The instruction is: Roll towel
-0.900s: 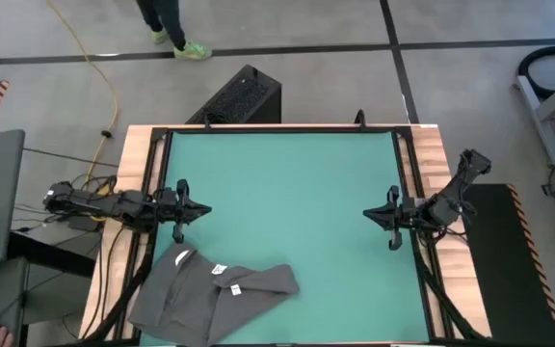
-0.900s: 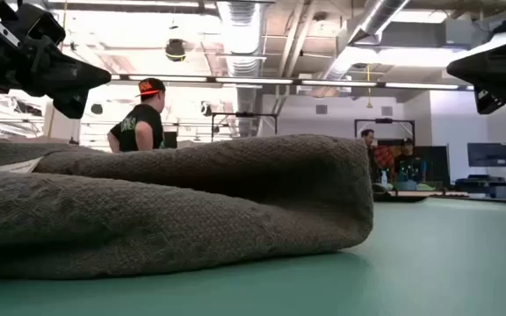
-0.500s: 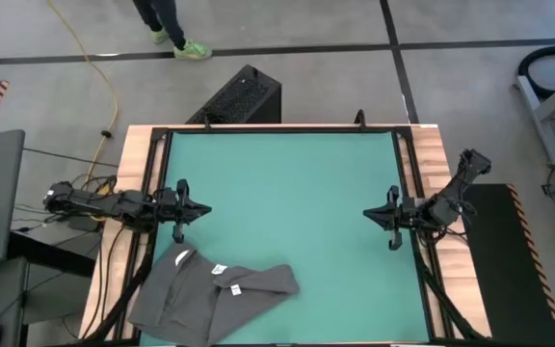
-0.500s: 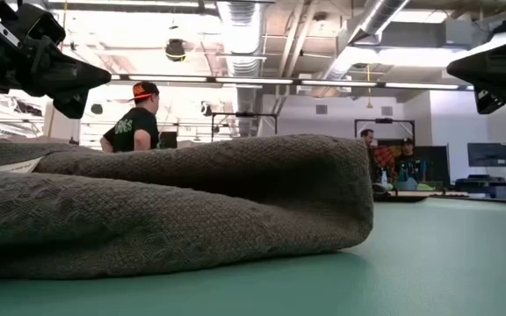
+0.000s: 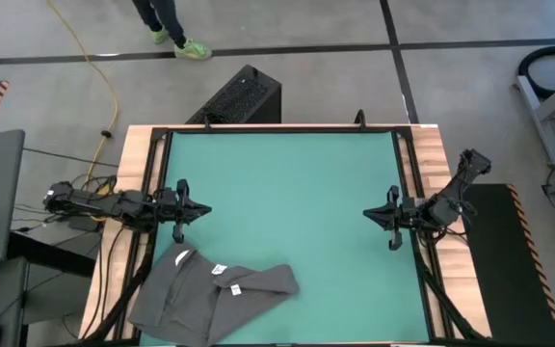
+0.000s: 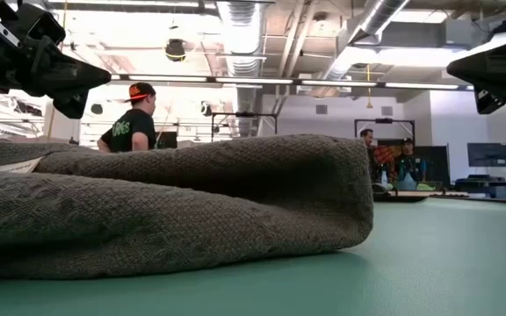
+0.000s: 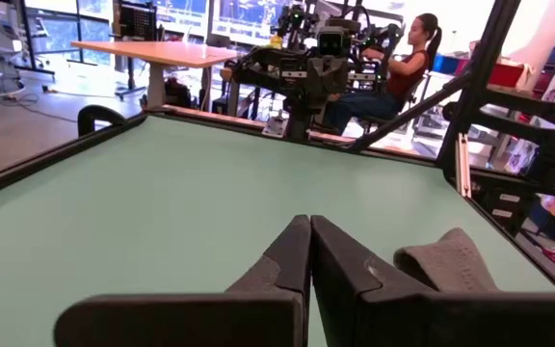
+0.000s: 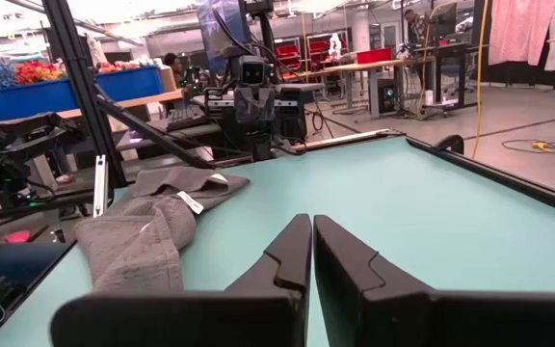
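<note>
Nothing on the table has moved since the earlier frames; only the person in the orange cap (image 6: 133, 118) in the room behind has shifted slightly. Both arms hold the same poses. The left gripper (image 5: 198, 209) hovers over the left edge of the green mat (image 5: 287, 183), jaws pressed together, tips touching in the left wrist view. The right gripper (image 5: 369, 214) hovers over the mat's right edge, facing the left one, jaws slightly open. The towel (image 5: 210, 294) lies rumpled and loosely folded at the mat's near-left corner, just below the left gripper, apart from both grippers. Its white label tag (image 5: 235, 288) faces up. Towel not unrolled.
</note>
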You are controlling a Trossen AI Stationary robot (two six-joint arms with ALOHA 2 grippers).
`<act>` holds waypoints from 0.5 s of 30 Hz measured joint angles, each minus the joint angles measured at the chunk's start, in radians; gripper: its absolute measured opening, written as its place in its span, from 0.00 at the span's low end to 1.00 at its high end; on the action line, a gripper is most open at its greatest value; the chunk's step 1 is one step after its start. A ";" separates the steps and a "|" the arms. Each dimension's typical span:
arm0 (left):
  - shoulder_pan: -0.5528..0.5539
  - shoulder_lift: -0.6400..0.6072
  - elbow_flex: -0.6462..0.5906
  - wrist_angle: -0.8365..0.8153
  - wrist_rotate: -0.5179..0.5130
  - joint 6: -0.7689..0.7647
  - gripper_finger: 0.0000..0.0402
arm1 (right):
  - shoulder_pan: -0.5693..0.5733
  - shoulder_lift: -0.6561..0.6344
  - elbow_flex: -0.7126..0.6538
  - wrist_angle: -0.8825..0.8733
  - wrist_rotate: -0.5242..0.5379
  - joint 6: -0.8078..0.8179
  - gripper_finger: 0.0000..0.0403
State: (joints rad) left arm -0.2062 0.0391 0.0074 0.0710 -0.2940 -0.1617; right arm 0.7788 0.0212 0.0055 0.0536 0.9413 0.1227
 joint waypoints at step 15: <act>0.000 0.000 0.000 0.000 0.000 0.000 0.00 | -0.001 0.000 0.000 0.002 0.001 -0.011 0.11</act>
State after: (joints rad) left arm -0.2062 0.0391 0.0073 0.0708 -0.2939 -0.1616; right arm 0.7780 0.0212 0.0057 0.0553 0.9427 0.1121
